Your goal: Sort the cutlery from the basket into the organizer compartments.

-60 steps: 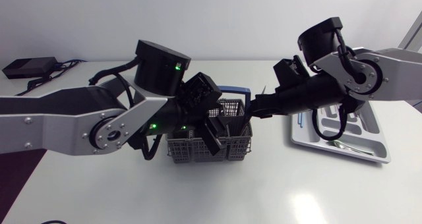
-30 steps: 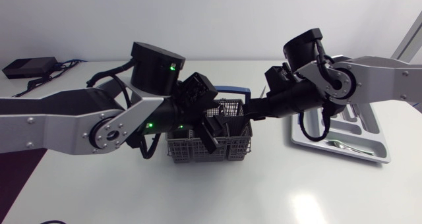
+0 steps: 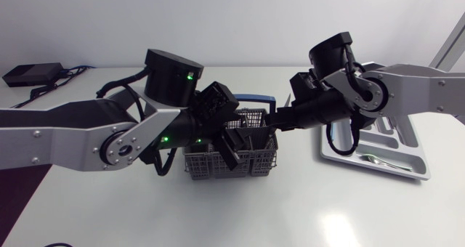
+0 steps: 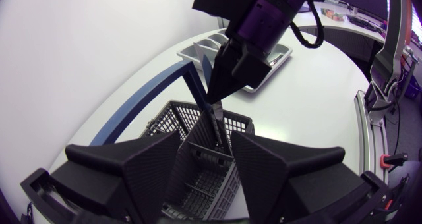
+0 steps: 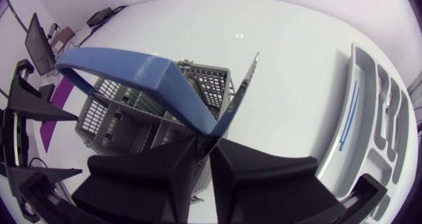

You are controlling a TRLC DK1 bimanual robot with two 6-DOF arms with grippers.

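The grey wire basket (image 3: 254, 167) with a blue handle (image 3: 256, 99) stands mid-table. My left gripper (image 3: 231, 142) straddles one of its compartments (image 4: 198, 178), a finger pressed to each side, shut on the basket. My right gripper (image 3: 270, 125) comes in from the right over the basket's rim. Its fingers (image 5: 227, 159) are pinched on a thin grey piece of cutlery (image 5: 245, 85) standing in the basket (image 5: 119, 112); in the left wrist view that piece (image 4: 219, 128) hangs below the right gripper (image 4: 214, 100). The silver organizer (image 3: 407, 163) lies at the right.
The organizer (image 5: 369, 118) holds a blue-handled piece (image 5: 349, 112) in one long compartment and a metal piece (image 3: 378, 160) in another. A black box with cables (image 3: 29, 74) sits at the table's far left back corner.
My right arm has moved left toward the basket and its fingers have closed on the piece of cutlery. The left arm and the basket have not moved.
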